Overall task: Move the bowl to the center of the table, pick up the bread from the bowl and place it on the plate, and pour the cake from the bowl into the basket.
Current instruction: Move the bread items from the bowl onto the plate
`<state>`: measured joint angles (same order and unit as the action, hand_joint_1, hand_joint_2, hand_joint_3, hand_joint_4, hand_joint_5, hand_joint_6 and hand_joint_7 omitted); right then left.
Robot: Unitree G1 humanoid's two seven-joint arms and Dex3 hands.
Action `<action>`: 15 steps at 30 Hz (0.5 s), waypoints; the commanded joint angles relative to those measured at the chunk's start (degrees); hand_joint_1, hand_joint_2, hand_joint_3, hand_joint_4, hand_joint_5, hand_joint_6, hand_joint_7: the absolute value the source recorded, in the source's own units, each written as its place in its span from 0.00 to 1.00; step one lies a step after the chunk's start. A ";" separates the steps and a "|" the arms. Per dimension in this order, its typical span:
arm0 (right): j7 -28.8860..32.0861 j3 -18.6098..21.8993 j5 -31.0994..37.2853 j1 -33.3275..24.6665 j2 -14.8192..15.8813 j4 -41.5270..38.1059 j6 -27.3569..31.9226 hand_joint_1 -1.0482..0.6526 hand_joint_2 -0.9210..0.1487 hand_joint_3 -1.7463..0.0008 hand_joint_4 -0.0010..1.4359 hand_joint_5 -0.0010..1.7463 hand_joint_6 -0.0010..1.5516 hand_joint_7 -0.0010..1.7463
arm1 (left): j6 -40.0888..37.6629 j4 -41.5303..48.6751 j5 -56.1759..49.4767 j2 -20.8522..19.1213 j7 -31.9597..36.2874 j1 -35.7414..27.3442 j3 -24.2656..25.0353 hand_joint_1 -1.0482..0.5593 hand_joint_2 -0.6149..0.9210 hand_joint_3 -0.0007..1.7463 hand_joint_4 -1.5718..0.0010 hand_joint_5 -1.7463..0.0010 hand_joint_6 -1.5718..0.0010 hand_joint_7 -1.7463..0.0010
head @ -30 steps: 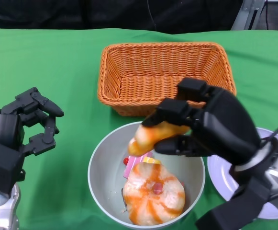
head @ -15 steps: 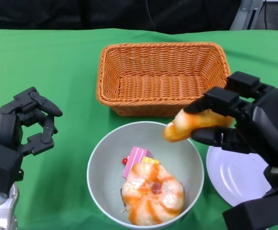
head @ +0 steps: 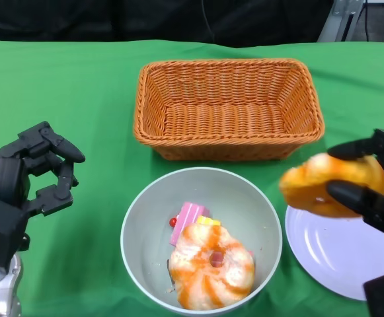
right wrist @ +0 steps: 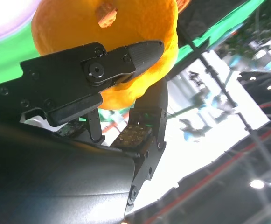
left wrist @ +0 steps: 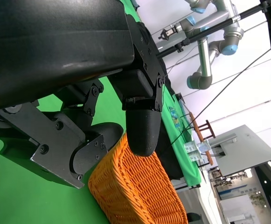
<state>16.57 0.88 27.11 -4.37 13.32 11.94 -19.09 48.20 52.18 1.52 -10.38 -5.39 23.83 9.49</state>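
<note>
Right hand (head: 370,191): gripping bread (head: 330,183) above plate (head: 330,254) edge.
Left hand (head: 33,175): empty, fingers seemingly half-curled, apart.

Right hand (head: 370,188) clasped, left hand (head: 36,172) empty

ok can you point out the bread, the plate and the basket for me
bread (head: 330,185), head view, middle of its orange crust, held in the right hand
plate (head: 324,254), head view, bare white surface near its left side
basket (head: 228,148), head view, front woven wall
</note>
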 commanded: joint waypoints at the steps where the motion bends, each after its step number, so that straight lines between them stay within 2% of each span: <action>1: -2.94 2.08 -3.88 -2.81 -0.36 2.80 2.59 0.50 0.01 0.96 0.55 0.91 0.56 0.50 | 0.39 0.74 1.27 -1.22 -1.04 0.70 0.70 0.64 0.75 0.67 0.49 0.10 0.49 0.22; 5: -6.59 3.01 -7.58 -4.84 -0.72 4.69 5.88 0.53 0.00 0.96 0.57 0.82 0.55 0.50 | 0.87 1.23 1.48 -1.42 -1.55 0.90 0.68 0.65 0.75 0.66 0.48 0.10 0.49 0.24; 10: -10.62 4.13 -10.52 -5.72 -1.00 6.19 10.73 0.54 0.00 0.96 0.56 0.79 0.55 0.49 | 1.18 1.68 1.53 -1.60 -1.80 0.98 0.72 0.65 0.75 0.66 0.48 0.10 0.48 0.23; 15: -12.47 4.45 -9.96 -5.99 -1.05 7.66 15.43 0.53 0.00 0.96 0.59 0.74 0.56 0.46 | 1.14 1.95 1.89 -1.64 -2.18 1.09 0.81 0.64 0.74 0.67 0.49 0.09 0.49 0.23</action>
<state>4.49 4.22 17.72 -10.01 12.20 18.17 -4.72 48.70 53.73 2.77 -10.66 -7.02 23.91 9.68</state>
